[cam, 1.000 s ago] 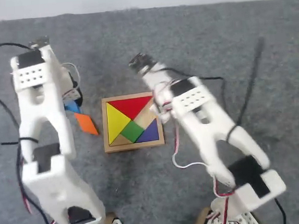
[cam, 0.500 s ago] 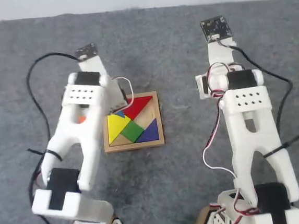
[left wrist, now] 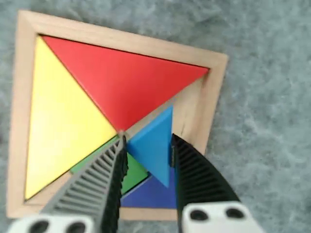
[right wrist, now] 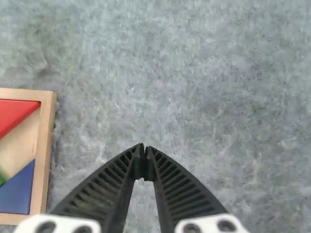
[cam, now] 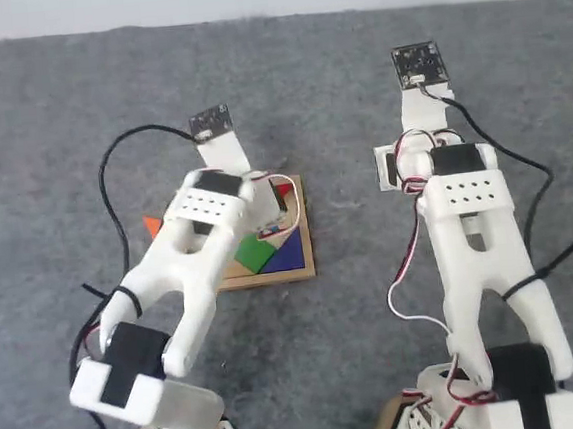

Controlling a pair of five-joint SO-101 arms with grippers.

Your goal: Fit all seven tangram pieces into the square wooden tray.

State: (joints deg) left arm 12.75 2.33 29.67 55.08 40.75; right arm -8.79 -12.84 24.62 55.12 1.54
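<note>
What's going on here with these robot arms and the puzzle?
The left gripper holds a light blue triangle over the wooden tray, above the bare gap beside the red triangle. A yellow triangle also lies in the tray. An orange piece sits on the carpet. The right gripper is shut, empty, over the carpet.

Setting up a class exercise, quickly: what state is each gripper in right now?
Left gripper: jaws closed on the light blue triangle, over the wooden tray.
Right gripper: jaws closed, holding nothing.

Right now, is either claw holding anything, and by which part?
The left claw pinches the light blue triangle, long edge against opposite corner; right claw holds nothing.
</note>
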